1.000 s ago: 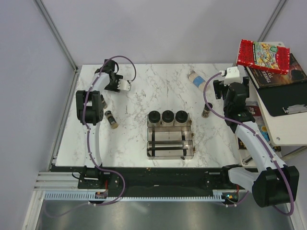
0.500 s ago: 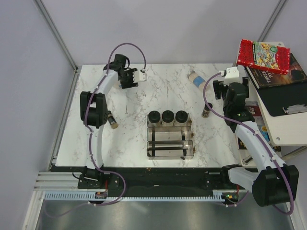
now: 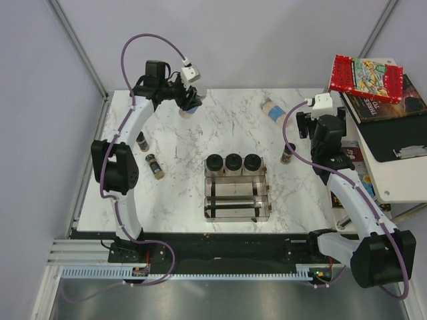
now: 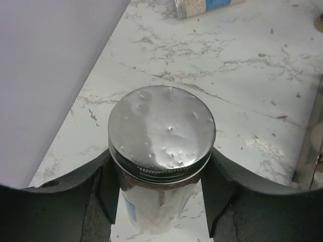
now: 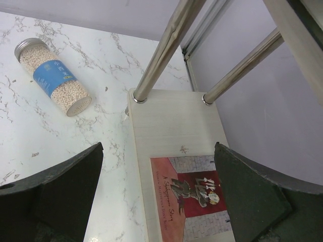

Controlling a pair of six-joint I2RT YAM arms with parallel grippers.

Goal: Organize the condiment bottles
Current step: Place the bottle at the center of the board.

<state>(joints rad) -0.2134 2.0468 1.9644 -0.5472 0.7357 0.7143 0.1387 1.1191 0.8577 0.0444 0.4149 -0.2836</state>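
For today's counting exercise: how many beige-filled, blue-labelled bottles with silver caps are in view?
2. One silver-capped bottle is gripped by the left gripper near the white marble table's far edge; the other bottle lies on its side toward the far right. More may be hidden.

Bright, even light from overhead, with soft shadows. Glare streaks the cap of the bottle (image 4: 161, 138) between the left pincer's (image 4: 161, 176) dark, blurred fingers.
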